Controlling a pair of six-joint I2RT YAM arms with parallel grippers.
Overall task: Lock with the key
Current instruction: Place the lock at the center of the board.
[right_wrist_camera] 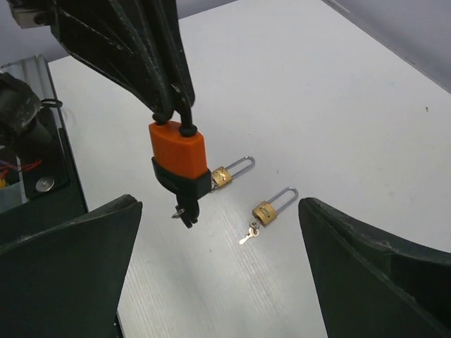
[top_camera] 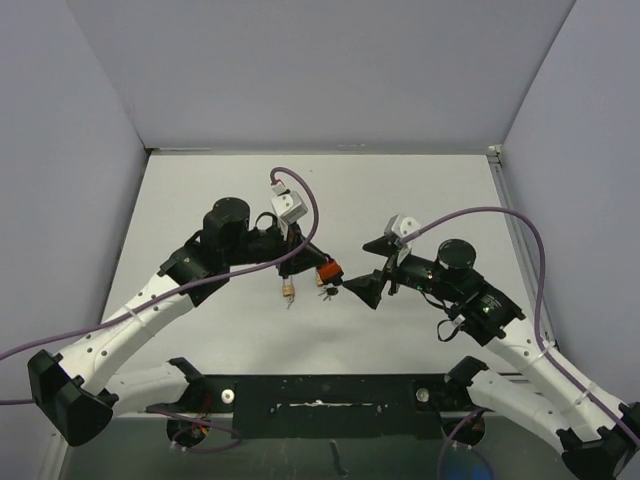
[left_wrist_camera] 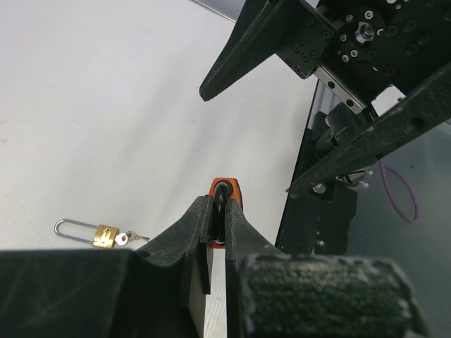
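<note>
Hanging above the white table [right_wrist_camera: 331, 98], the left gripper [right_wrist_camera: 173, 105] is clamped on the shackle of the orange padlock [right_wrist_camera: 177, 149]. The right gripper [right_wrist_camera: 218, 204] gapes wide beside it, holding nothing. Brass padlocks [right_wrist_camera: 264, 211] lie beneath, markings too small to read; a key [right_wrist_camera: 184, 213] sticks from the orange lock's base.

Even, diffuse light from overhead; white table [top_camera: 400, 200] bright, matte. Shadows faint, soft-edged. Right wrist view: near fingers [right_wrist_camera: 63, 274] slightly soft; mild wide-angle stretch at edges.

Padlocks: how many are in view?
3: one orange plastic-bodied padlock hanging from the shut left gripper; two small brass padlocks on the white table below, one partly behind it.
</note>
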